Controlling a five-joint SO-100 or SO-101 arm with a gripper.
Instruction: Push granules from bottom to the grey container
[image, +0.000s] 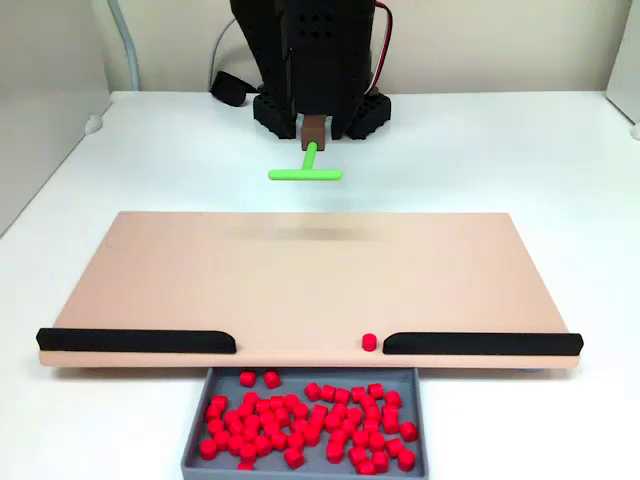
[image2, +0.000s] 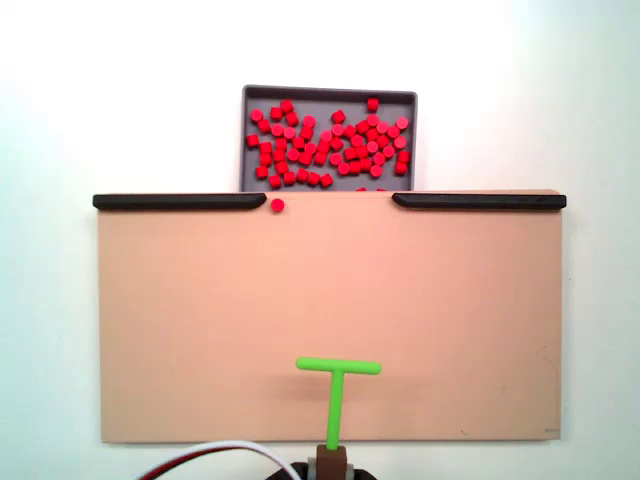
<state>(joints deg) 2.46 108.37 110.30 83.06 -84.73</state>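
a: largest item first. what does the table (image: 500, 150) carry?

b: a white table, and on it a wide flat tan board (image: 300, 280) lies level. the board shows in both fixed views (image2: 330, 310). two black strips sit along one long edge, one toward each end (image: 135, 341) (image: 480, 343), with a gap between them.

a: the arm?

b: the black arm base (image: 315, 60) stands at the far side of the board in a fixed view. the gripper (image: 313, 128) has a brown tip and carries a green t-shaped tool (image: 306, 170); in another fixed view the tool (image2: 337, 385) lies over the board near the arm-side edge, its bar crosswise, its stem running back to the gripper (image2: 331, 462). the brown tip is closed around the stem end. whether the bar touches the board, cannot tell.

a: the grey container?

b: the grey container (image: 196, 415) sits just beyond the gap between the strips, against the board's edge, much narrower than the board. same in the other fixed view (image2: 250, 95).

a: the granules?

b: nearly all the red granules (image: 300, 420) lie inside the container, spread over its floor (image2: 330, 145). one stray granule (image: 368, 342) rests on the board in the gap, right beside the inner end of one strip (image2: 277, 205). the tool is well apart from it.
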